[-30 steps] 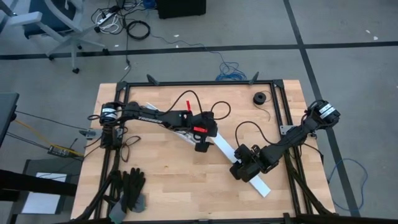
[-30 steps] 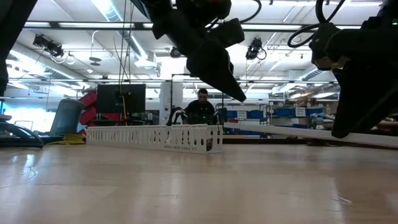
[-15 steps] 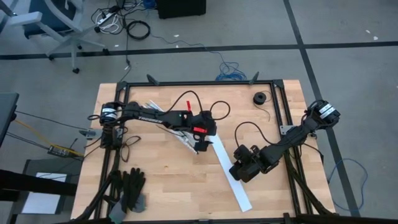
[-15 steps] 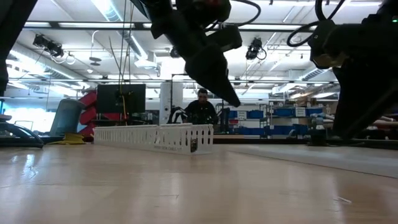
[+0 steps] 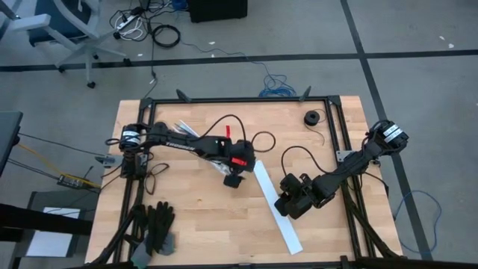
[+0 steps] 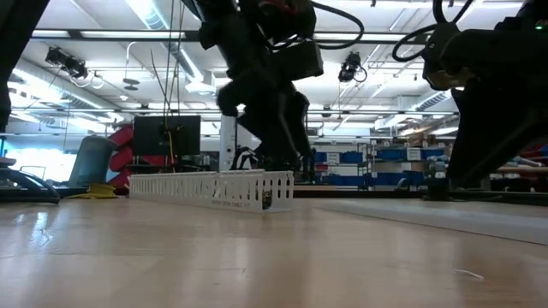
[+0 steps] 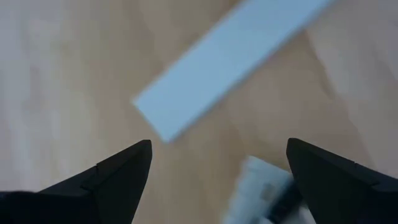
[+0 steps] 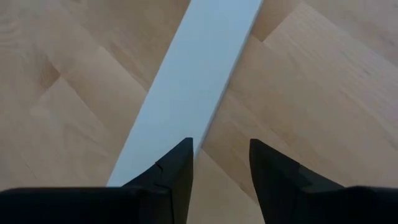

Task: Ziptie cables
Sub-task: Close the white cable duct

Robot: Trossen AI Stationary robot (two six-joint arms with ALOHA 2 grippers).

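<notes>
The cables are in view. A flat white strip (image 5: 276, 208) lies on the table, running from mid-table toward the near edge. My right gripper (image 5: 286, 202) hangs over the middle of the strip's right edge (image 8: 205, 124), fingers apart. I cannot tell whether they touch the strip. My left gripper (image 5: 233, 181) stands open above the table, just left of the strip's far end (image 7: 211, 74), with nothing between its fingers. The white slotted channel (image 6: 214, 188) lies on the table under my left arm.
Black gloves (image 5: 153, 228) lie at the near left corner. A small black roll (image 5: 310, 117) sits at the far right. Black frame rails (image 5: 239, 99) run along the table's edges. Bare wood lies between the strip and the gloves.
The white strip was raised at its near end by my right gripper. It has come down flat on the table, its near end swung toward the table's left while its far end stayed. My left gripper has tipped more steeply downward and shifted slightly left.
</notes>
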